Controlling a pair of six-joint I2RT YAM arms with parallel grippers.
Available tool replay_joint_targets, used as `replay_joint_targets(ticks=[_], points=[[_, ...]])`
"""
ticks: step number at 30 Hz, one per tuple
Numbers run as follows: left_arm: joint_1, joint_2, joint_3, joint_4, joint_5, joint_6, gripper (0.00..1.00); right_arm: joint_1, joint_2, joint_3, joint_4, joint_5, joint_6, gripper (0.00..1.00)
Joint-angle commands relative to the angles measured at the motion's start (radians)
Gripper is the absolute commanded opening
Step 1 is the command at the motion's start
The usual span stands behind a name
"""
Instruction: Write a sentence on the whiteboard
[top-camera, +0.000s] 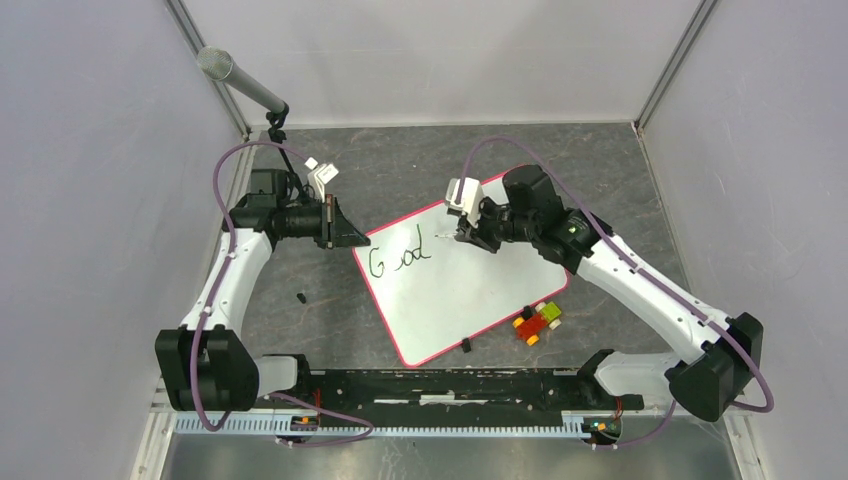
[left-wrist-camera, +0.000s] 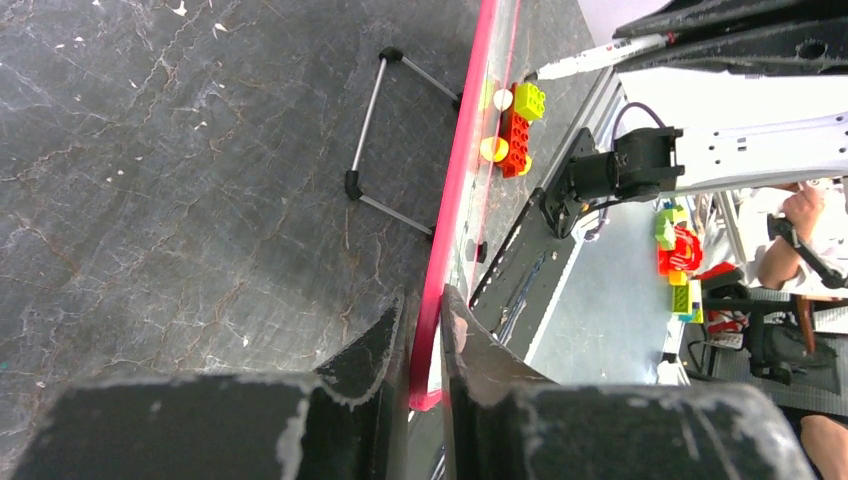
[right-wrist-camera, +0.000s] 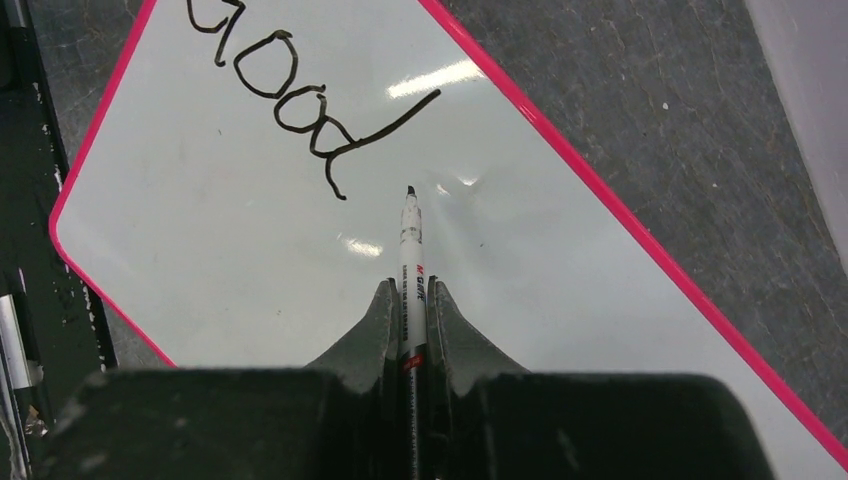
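The whiteboard (top-camera: 470, 290) lies tilted on the dark table, white with a red-pink rim. Of the sentence, only the black word "Good" (top-camera: 400, 260) shows, near the board's left corner. My left gripper (top-camera: 352, 238) is shut on that corner's rim; in the left wrist view the gripper (left-wrist-camera: 425, 335) pinches the red rim (left-wrist-camera: 462, 150). My right gripper (top-camera: 466, 234) is shut on a white marker (right-wrist-camera: 410, 255). In the right wrist view the gripper (right-wrist-camera: 411, 292) holds the marker's black tip just right of "Good" (right-wrist-camera: 285, 100), at or just above the whiteboard (right-wrist-camera: 230, 260).
Coloured toy bricks (top-camera: 537, 322) lie off the board's right lower edge. A small black cap (top-camera: 466, 346) sits at the board's near edge, another black bit (top-camera: 301, 297) left of it. A microphone (top-camera: 240, 80) stands back left. A wire stand (left-wrist-camera: 385, 130) shows beside the board.
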Motion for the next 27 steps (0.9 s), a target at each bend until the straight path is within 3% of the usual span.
replay_joint_targets(ticks=[1, 12, 27], points=[[-0.025, 0.015, 0.031, -0.048, -0.085, 0.068, 0.02, -0.036, -0.028, 0.021, 0.024, -0.051, 0.0, 0.0], [-0.027, 0.02, 0.036, -0.067, -0.084, 0.094, 0.03, -0.034, -0.01, 0.02, 0.034, -0.082, 0.003, 0.0], [-0.027, 0.013, 0.036, -0.071, -0.083, 0.093, 0.02, -0.03, 0.038, 0.019, 0.055, -0.014, -0.007, 0.0]])
